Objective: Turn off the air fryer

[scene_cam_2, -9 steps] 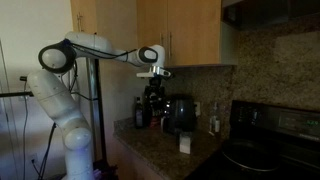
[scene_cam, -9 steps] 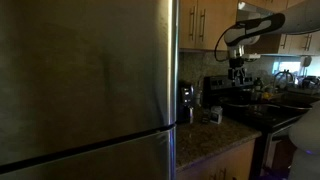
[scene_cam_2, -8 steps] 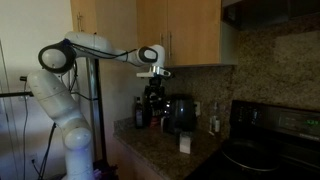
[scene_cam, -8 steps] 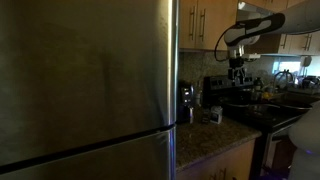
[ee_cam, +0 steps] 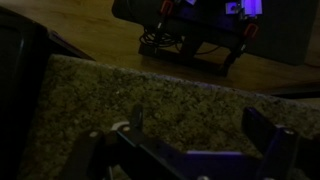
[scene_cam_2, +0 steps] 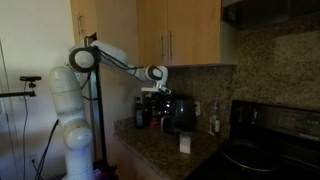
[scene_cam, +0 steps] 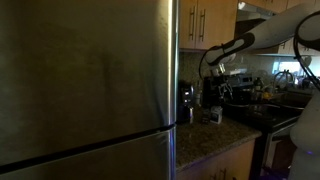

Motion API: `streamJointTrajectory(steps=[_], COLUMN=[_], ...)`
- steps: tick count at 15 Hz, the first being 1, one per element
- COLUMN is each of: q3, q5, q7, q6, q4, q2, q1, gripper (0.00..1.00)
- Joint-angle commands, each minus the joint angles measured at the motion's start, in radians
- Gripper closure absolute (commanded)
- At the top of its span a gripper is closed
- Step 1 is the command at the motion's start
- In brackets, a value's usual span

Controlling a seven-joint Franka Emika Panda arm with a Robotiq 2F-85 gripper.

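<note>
kitchen, dim light. speckled granite countertop [scene_cam_2: 158, 152] runs under wooden wall cabinets [scene_cam_2: 190, 30]; a black cooktop [scene_cam_2: 262, 155] sits at one end. a steel refrigerator [scene_cam: 80, 80] fills most of an exterior view. the air fryer [scene_cam_2: 178, 113] stands on the counter by the back wall: dark, rounded, its front detail too dim to read. the gripper [scene_cam_2: 155, 92] hangs near its upper edge; we cannot tell if they touch. wrist view: jaws spread wide over bare granite, nothing held.
</note>
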Motion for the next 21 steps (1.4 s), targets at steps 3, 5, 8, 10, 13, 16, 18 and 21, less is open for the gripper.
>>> streamJointTrajectory(steps=[3,5,8,10,13,16,18,21], q3=[0.063,0.082,0.087,0.092,0.081,0.108,0.115,0.117], q5=[0.131,0.169,0.156,0.156,0.214,0.282,0.311,0.313], q7=[0.071,0.083,0.09,0.102,0.062,0.037,-0.009,0.007], q6=[0.331,0.43,0.437,0.471,0.654,0.906,1.073,1.296], q4=[-0.124,-0.186,-0.14,-0.175,-0.23,-0.289,-0.329,-0.35], q2=[0.01,-0.055,-0.016,-0.067,-0.075,-0.066,-0.05,-0.03], q1=[0.037,0.053,0.057,0.063,0.071,0.107,0.134,0.152], gripper=[0.0,0.0,0.0,0.0,0.0,0.0,0.0,0.0])
